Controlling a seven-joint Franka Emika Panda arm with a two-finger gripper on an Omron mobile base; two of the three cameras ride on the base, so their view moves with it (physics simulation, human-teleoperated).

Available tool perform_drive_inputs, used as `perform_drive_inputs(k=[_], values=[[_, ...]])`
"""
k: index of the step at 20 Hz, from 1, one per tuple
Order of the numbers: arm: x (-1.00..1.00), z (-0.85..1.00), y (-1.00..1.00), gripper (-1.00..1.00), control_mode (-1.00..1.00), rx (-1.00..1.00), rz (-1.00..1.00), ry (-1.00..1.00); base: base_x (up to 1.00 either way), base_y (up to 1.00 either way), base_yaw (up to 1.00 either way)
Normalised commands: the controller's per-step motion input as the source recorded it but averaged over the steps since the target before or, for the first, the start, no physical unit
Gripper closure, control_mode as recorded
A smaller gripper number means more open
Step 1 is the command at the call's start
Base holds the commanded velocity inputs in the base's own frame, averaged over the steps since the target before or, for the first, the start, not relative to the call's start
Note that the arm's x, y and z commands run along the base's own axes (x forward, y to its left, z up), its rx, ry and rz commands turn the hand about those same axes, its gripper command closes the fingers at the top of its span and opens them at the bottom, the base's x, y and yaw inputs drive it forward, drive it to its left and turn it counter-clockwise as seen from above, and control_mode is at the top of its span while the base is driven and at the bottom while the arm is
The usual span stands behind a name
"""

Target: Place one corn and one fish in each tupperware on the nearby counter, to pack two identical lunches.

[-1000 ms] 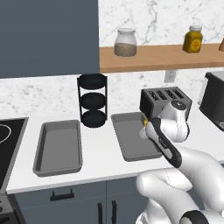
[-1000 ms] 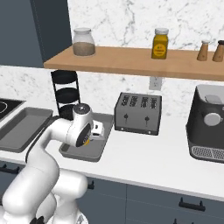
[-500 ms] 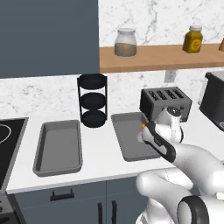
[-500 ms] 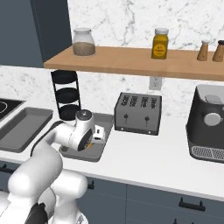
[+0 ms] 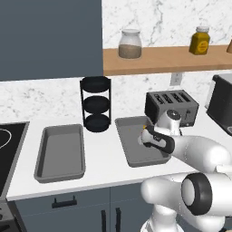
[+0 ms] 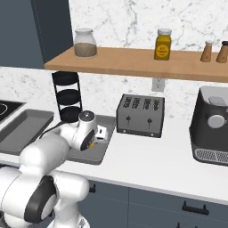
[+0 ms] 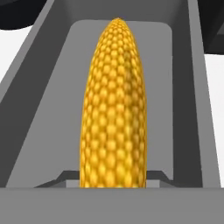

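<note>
My gripper [image 5: 144,136] hangs low over the right tupperware [image 5: 124,147], shut on the yellow corn [image 7: 114,105]. In the hand view the cob runs lengthwise down the middle of the tupperware [image 7: 52,105], close above its grey floor, with my gripper [image 7: 113,177] holding its near end. A sliver of the corn [image 6: 92,143] shows under the hand in the right base view, inside the same tupperware [image 6: 101,153]. The left tupperware [image 5: 43,156] lies bare on the white counter [image 5: 104,170]. The fish are out of view.
A black three-tier stand [image 5: 95,104] rises behind the gap between the two containers. The dark toaster [image 5: 171,105] is just right of the hand. A coffee machine [image 6: 213,124] stands at the far right. Jars sit on the wooden shelf [image 5: 167,59] overhead.
My hand has sunk lower and drifted slightly left over the right tupperware, carrying the corn down toward its floor. The containers have not moved.
</note>
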Motion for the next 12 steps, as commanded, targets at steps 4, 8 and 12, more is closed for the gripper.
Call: perform_drive_inputs(k=[4, 8, 12], values=[[0.43, -0.15, 0.00, -1.00, -1.00, 0.00, 0.00, 0.00, 0.00, 0.00, 0.00], [0.18, -0.08, 0.00, -1.00, -1.00, 0.00, 0.00, 0.00, 0.00, 0.00, 0.00], [-0.45, 0.82, -0.01, -1.00, -1.00, 0.00, 0.00, -0.11, 0.00, 0.00, 0.00]])
